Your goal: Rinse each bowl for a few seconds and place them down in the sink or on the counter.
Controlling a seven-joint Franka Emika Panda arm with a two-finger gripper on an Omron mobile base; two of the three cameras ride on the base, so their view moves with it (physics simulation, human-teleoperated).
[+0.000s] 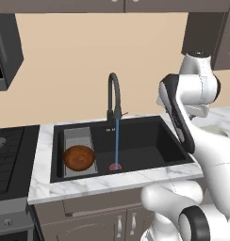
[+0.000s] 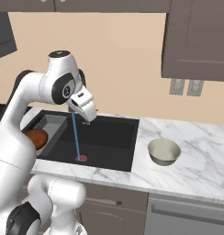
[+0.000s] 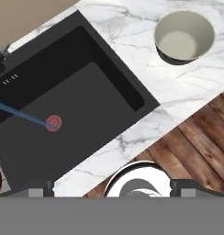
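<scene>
Water is seen running into a kitchen sink, both bowls set down apart.

The reddish-brown wooden bowl (image 1: 79,157) is seen on the grey ribbed tray (image 1: 78,137) inside the large black rectangular sink (image 1: 135,141); the pale cream-grey bowl (image 2: 164,152) is stood upright on the white marble table (image 2: 196,156). The pincer (image 3: 112,189) is held high, fingers apart and empty, while a thin blue stream (image 1: 117,141) is poured from the black gooseneck faucet (image 1: 114,94) onto the red drain (image 1: 115,166).

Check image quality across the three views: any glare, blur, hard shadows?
Left base view: flat, even light, slightly soft; black sink shows no glare, water stream reads clearly. Right base view: the cream bowl casts a faint soft shadow on the counter. Hand view: rolled, so the sink sits diagonal; marble veins sharp, no blur.
</scene>
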